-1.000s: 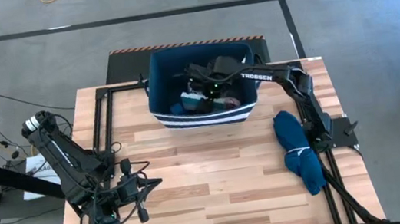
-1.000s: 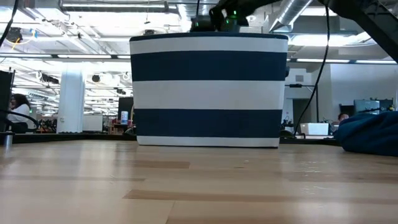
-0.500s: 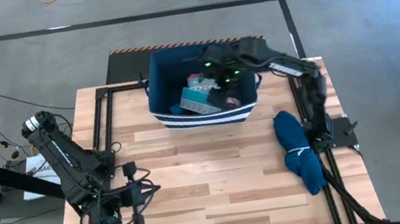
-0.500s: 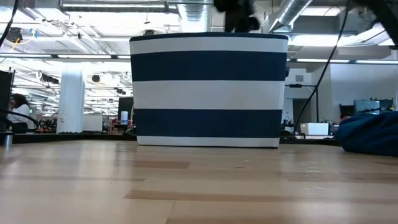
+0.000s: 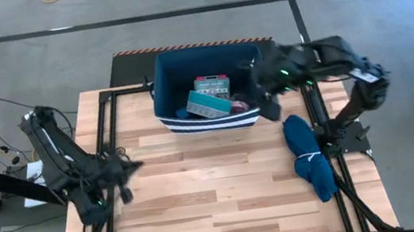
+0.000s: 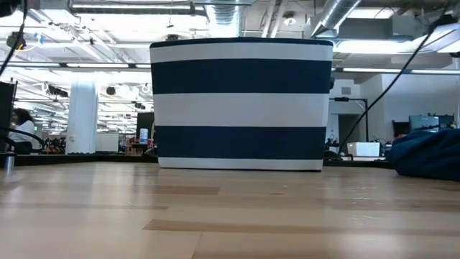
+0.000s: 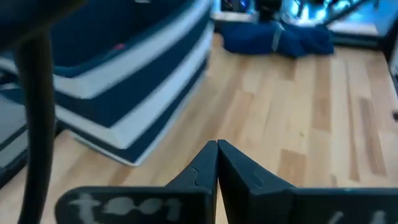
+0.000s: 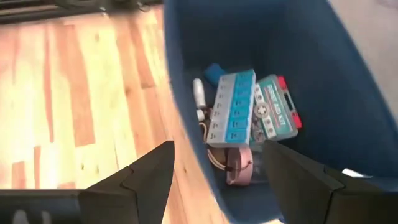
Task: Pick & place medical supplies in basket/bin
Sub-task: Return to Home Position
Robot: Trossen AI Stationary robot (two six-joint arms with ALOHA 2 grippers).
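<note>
Hovering at the right edge of the bin [image 5: 208,122], right gripper [image 8: 217,180] is partly open; pill organiser [image 8: 233,106] and green box [image 8: 277,112] lie inside, pink roll [image 8: 238,171] too, I think. Left gripper [image 7: 216,149] pressed together over bare table [image 5: 224,186].

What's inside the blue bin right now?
The bin holds the light-blue pill organiser beside the green first-aid box, a pink roll, a blue cube and a small white bottle. Anything beneath the organiser is covered.
</note>
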